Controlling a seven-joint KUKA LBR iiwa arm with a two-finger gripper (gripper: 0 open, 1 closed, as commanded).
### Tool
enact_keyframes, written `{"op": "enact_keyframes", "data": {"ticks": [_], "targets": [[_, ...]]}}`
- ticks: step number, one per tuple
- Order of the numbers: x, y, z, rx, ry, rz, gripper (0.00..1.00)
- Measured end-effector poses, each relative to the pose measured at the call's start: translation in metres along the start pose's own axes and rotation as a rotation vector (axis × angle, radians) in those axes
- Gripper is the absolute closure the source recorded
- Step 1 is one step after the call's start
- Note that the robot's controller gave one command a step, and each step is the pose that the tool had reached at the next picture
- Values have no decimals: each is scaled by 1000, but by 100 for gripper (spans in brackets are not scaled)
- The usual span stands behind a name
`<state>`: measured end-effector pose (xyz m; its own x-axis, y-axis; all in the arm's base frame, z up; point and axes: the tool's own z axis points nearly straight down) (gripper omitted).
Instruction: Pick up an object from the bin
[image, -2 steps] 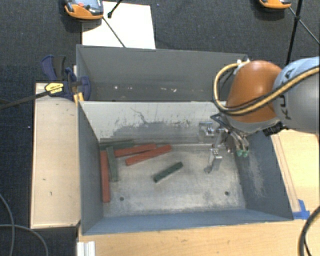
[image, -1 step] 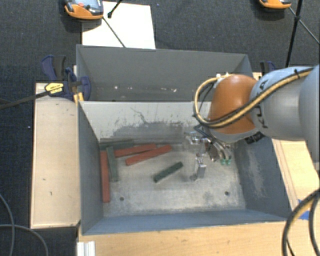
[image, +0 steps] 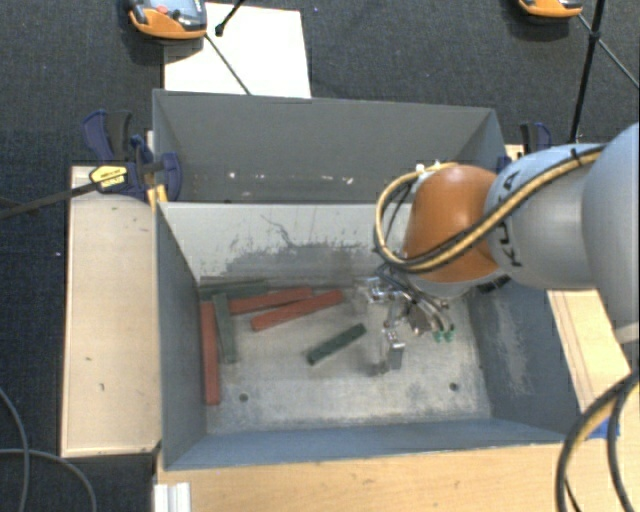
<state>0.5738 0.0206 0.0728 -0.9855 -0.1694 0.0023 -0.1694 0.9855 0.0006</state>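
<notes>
Jaws hang low over the floor of the bin (image: 320, 150); you cannot tell whether they are apart or together. Just left of them lies one dark green bar (image: 335, 344), its long axis slanted, the end nearer the jaws pointing toward the back wall. Farther left you count three red bars (image: 285, 300): two slanted side by side, one (image: 210, 355) along the left wall beside a second green bar (image: 226, 335).
</notes>
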Motion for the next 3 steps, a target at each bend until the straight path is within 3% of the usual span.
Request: {"op": "enact_keyframes", "data": {"ticks": [1,2,3], "targets": [[-1,64,2,-1,-2,-238,100],[-1,64,2,-1,-2,-238,100],[-19,53,-129,1,-6,-260,100]]}}
